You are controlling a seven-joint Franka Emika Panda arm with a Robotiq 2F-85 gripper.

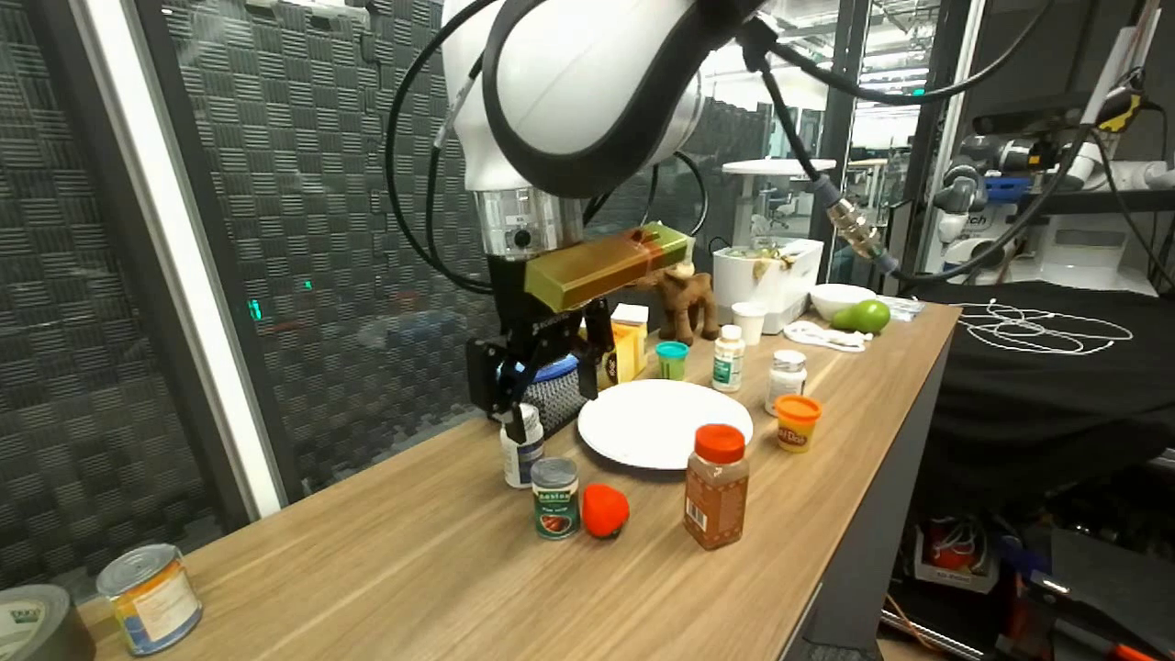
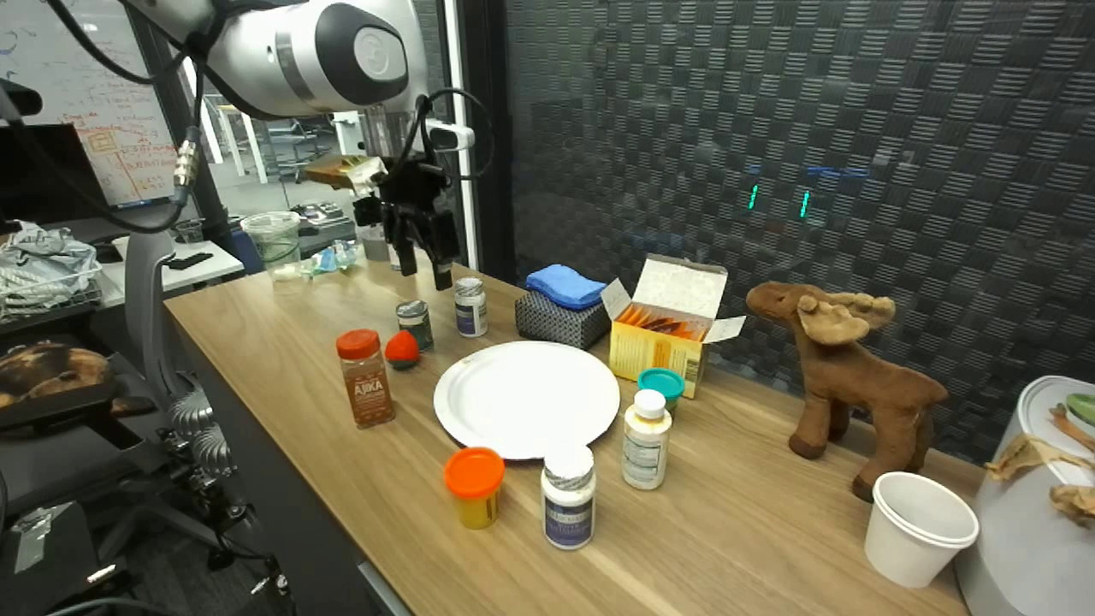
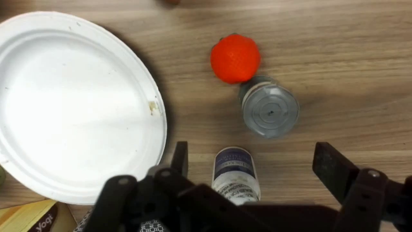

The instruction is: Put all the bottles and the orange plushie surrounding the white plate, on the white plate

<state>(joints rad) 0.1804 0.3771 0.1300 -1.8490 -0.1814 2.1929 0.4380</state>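
While bottles (image 2: 568,500) surround the white plate (image 2: 526,398), the gripper (image 3: 252,156) hangs spread wide.

A robotics lab, seemingly on an office floor. A white robot arm (image 1: 578,87) reaches over the table (image 1: 395,560), and in an exterior view another robot (image 1: 962,191), grey and jointed, stands beyond the table. Dark ribbed panels (image 1: 303,184) rise along one long edge of the table, divided by a pale post (image 1: 179,248). A black cloth (image 1: 1001,413) hangs just beside the table, with clutter (image 1: 1097,574) below it, too dark to name. Also in an exterior view, past the table, are a scrawled whiteboard (image 2: 94,51), a black monitor (image 2: 47,167) and a white desk (image 2: 210,265). Through glass (image 1: 881,138) beyond the table show an office chair (image 2: 295,141) and bright ceiling lights (image 1: 898,69).
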